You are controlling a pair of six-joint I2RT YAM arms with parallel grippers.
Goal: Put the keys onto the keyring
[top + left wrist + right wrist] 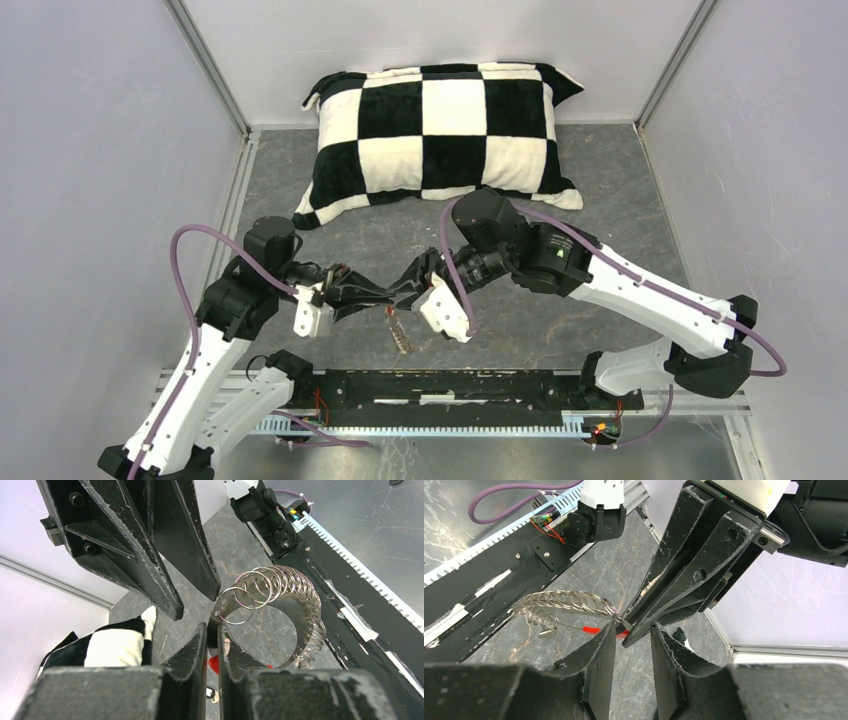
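While the left end effector (pixel 212 636) is clamped on the keyring (pixel 287 582) just beside its red sleeve (pixel 591 629), the right end effector (pixel 634 637) sits jaws apart, right up at the left one's tips. Coiled loop hangs toward the near side, over the middle of the counter (pixel 620 200) between both arms.

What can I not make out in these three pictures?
- Keys: not recognisable in any view; the left tool and right tool cover their meeting spot.
- Keyring: top view, too small for detail; left wrist view, lower end hidden behind the left tool.
- Pillow: left wrist view, mostly hidden behind the left tool.
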